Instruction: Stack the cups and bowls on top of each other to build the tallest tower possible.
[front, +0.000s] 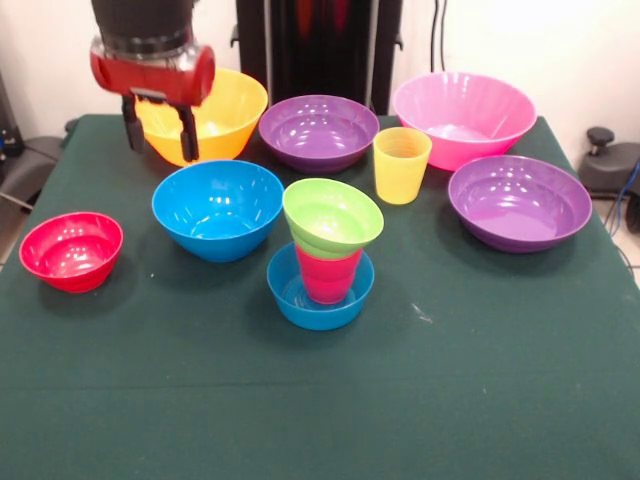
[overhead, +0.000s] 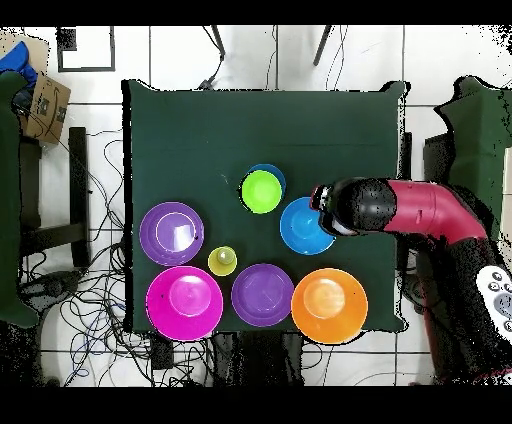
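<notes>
One red bowl (front: 71, 250) — hidden overhead

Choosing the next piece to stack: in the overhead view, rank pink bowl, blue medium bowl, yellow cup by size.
1. pink bowl
2. blue medium bowl, partly under the arm, still clearly smaller
3. yellow cup

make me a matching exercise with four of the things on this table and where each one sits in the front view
Things:
1. red cup
2. lime green bowl
3. yellow cup
4. red bowl

Places:
A. alone near the table's left edge
B. on top of the red cup
C. standing inside the small blue bowl
D. on the cloth between the two purple bowls

Pairs: 1-C, 2-B, 3-D, 4-A
</notes>
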